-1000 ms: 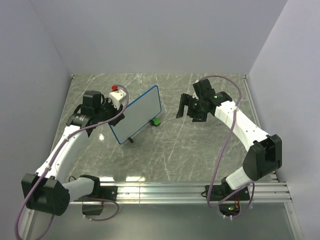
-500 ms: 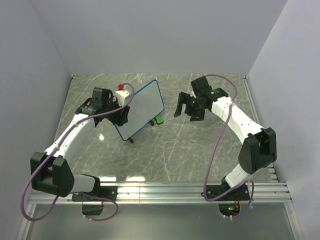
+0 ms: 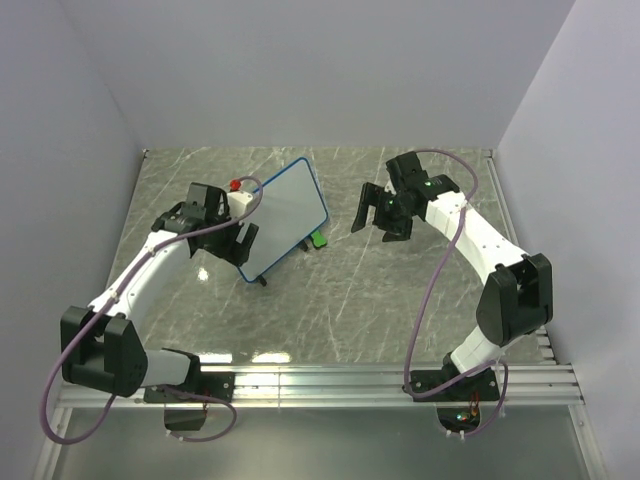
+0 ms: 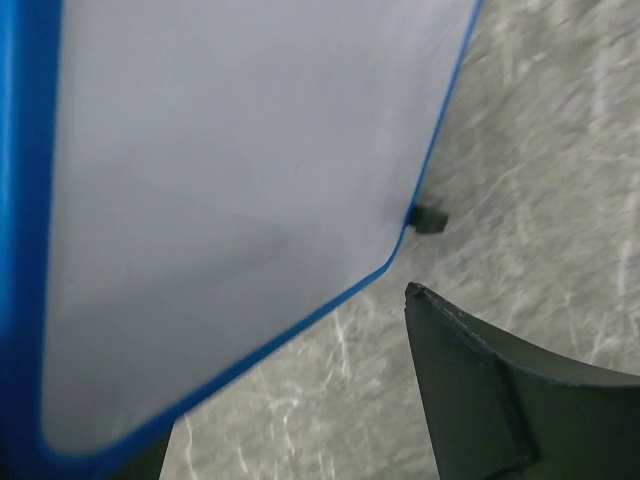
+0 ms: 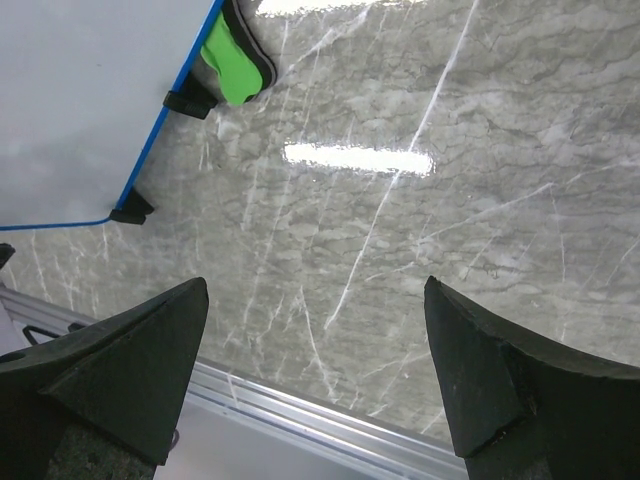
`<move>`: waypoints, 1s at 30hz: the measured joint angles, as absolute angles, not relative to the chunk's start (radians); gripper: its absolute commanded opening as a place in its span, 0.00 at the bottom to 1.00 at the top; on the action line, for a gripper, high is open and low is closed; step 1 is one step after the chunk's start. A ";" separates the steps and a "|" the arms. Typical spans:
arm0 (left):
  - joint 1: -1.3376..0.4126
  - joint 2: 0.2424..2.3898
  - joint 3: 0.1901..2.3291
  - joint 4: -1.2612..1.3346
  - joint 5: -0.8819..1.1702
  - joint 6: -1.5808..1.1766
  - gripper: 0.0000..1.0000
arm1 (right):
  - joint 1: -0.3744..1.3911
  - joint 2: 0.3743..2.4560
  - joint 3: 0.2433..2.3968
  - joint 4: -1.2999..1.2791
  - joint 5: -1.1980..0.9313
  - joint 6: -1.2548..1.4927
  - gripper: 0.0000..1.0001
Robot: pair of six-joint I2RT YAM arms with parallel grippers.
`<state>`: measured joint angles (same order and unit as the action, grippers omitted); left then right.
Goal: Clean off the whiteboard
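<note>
The whiteboard point(image 3: 283, 220) stands tilted on small black feet point(image 5: 188, 103) at the middle left of the table, white with a thin blue frame point(image 4: 22, 200). No writing shows on its face point(image 4: 230, 170). My left gripper point(image 3: 243, 238) is at the board's lower left edge, open, and its right finger point(image 4: 500, 400) is well off the frame. Its other finger is mostly hidden behind the board's corner. A small green eraser point(image 3: 315, 240) lies at the board's right foot point(image 5: 228, 65). To the right of the board, my right gripper point(image 3: 375, 212) hangs open and empty point(image 5: 315, 290).
Grey walls enclose the marbled table point(image 3: 350, 290) on three sides. An aluminium rail point(image 3: 380, 380) runs along the near edge point(image 5: 300, 420). A small white piece with a red top point(image 3: 235, 185) shows beside my left wrist, behind the board.
My left gripper has gone from shut at the whiteboard's edge to open. The left arm swung in and the board shifted slightly. The right arm barely moved.
</note>
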<state>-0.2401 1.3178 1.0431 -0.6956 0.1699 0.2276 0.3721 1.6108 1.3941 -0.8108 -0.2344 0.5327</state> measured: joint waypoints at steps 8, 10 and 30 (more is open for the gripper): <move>-0.243 1.245 0.991 -0.749 0.026 0.179 0.99 | 0.372 1.611 1.394 -0.809 -0.237 0.535 0.96; -0.244 1.223 0.982 -0.758 -0.001 0.167 1.00 | 0.372 1.611 1.393 -0.808 -0.237 0.535 0.96; -0.244 0.932 1.025 -0.768 -0.356 -0.131 0.99 | 0.373 1.531 1.400 -0.811 -0.206 0.549 0.95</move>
